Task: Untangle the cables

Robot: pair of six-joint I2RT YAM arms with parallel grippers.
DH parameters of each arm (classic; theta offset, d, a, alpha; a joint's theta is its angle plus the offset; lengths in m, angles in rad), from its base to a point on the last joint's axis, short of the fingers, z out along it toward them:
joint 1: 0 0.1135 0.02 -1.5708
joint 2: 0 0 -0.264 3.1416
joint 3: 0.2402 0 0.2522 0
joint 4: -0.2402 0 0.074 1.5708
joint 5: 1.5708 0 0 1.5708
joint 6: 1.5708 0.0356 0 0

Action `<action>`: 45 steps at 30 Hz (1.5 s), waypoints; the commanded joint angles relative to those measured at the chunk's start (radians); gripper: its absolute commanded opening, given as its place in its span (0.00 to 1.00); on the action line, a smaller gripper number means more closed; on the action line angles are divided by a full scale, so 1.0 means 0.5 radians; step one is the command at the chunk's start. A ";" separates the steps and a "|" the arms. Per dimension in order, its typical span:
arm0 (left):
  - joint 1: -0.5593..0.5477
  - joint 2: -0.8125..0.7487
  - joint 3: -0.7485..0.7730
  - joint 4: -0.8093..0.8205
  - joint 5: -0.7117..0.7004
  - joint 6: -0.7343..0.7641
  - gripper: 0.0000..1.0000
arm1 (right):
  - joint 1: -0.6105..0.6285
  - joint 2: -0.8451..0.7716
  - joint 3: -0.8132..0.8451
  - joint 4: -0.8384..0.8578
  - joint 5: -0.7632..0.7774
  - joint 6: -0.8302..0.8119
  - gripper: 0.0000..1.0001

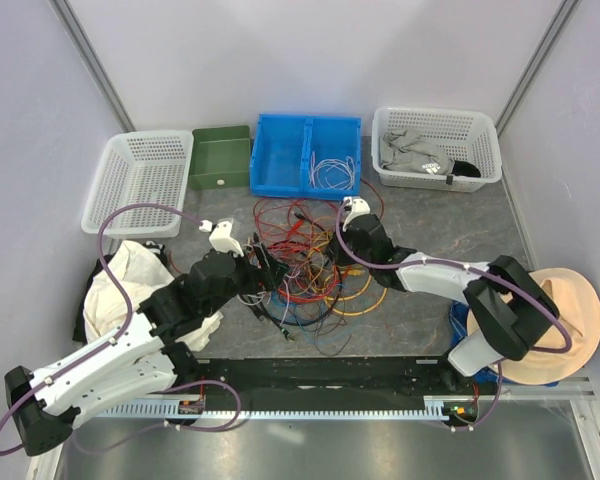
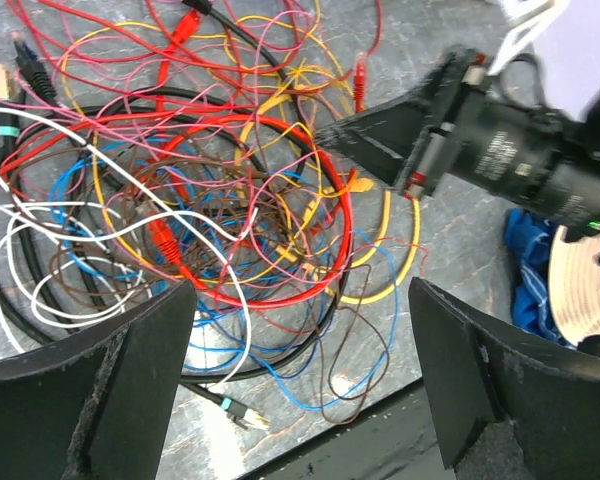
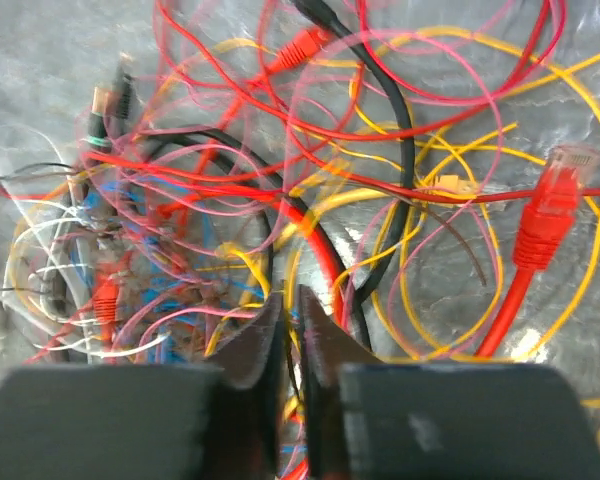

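The cables [image 1: 305, 268] lie as one tangled heap of red, yellow, orange, pink, blue, white, brown and black wires in the middle of the table. In the left wrist view the cables [image 2: 230, 200] spread out below my left gripper [image 2: 300, 300], which is open and holds nothing. My left gripper [image 1: 268, 275] hangs over the heap's left side. At the heap's right side my right gripper [image 1: 332, 252] is down among the wires. In the right wrist view the jaws of my right gripper [image 3: 292, 300] stand almost together, pinching thin yellow and dark strands of the cables [image 3: 380, 200].
Along the back stand a white basket [image 1: 138, 180], a green bin [image 1: 220, 157], a blue bin [image 1: 307, 150] holding white wires, and a white basket [image 1: 438, 148] with cloth. A white cloth [image 1: 130, 285] lies left and a hat [image 1: 570, 320] right. A black rail [image 1: 320, 375] runs along the front.
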 commanded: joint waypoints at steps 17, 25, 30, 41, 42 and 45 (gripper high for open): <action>0.004 -0.433 -0.118 1.003 0.356 0.669 0.94 | 0.470 -1.207 0.729 -0.816 0.261 0.020 0.00; 0.001 -0.191 -0.398 1.958 0.902 0.909 0.95 | 0.470 -1.161 0.846 -0.911 0.160 0.148 0.00; -0.008 0.067 -0.358 2.139 1.013 0.924 0.95 | 0.470 -1.152 0.905 -0.926 0.071 0.197 0.00; -0.027 0.539 -0.196 2.286 0.872 1.102 1.00 | 0.470 -1.149 1.036 -0.939 -0.159 0.280 0.00; -0.027 0.579 -0.180 2.317 0.866 1.114 1.00 | 0.470 -1.152 1.046 -0.939 -0.180 0.290 0.00; -0.027 0.785 -0.085 2.433 0.869 1.148 1.00 | 0.470 -1.158 1.089 -0.945 -0.269 0.333 0.00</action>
